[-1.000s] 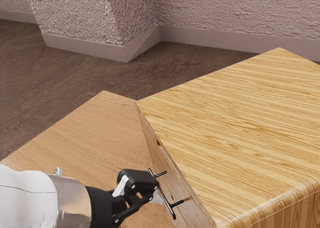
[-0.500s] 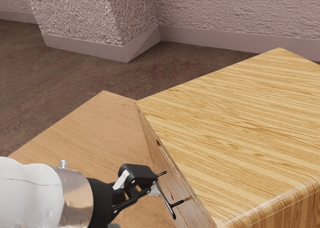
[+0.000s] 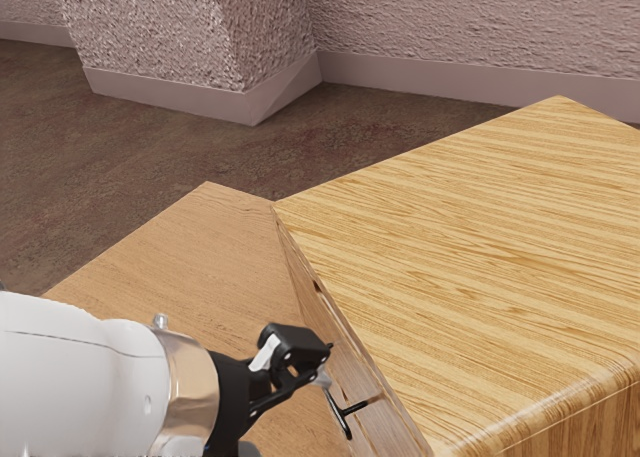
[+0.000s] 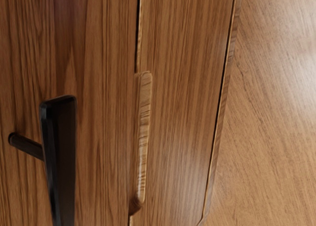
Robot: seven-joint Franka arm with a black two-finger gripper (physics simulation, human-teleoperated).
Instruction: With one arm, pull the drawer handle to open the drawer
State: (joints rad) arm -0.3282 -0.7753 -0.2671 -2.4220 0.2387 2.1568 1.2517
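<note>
A light wooden cabinet (image 3: 470,267) stands on a wooden table. Its drawer front (image 3: 345,372) faces the exterior view's left and lies level with the cabinet face. A dark bar handle (image 3: 337,409) stands off that front on short posts. My black gripper (image 3: 316,374) sits right at the handle's upper end and hides the upper post. In the wrist view the handle (image 4: 59,157) is a dark bar close ahead of my hand, one post (image 4: 23,146) holding it off the wood. A narrow seam and a recessed groove (image 4: 143,142) run along the drawer front beside it.
The table top (image 3: 190,277) stretches out from the cabinet toward the exterior view's left. Brown floor (image 3: 120,157) and a textured wall with a pale baseboard (image 3: 230,97) lie beyond. My white arm (image 3: 70,387) fills the lower left corner.
My hand has moved toward the exterior view's right, closer to the drawer front, and now covers the handle's upper post. The drawer has not visibly moved.
</note>
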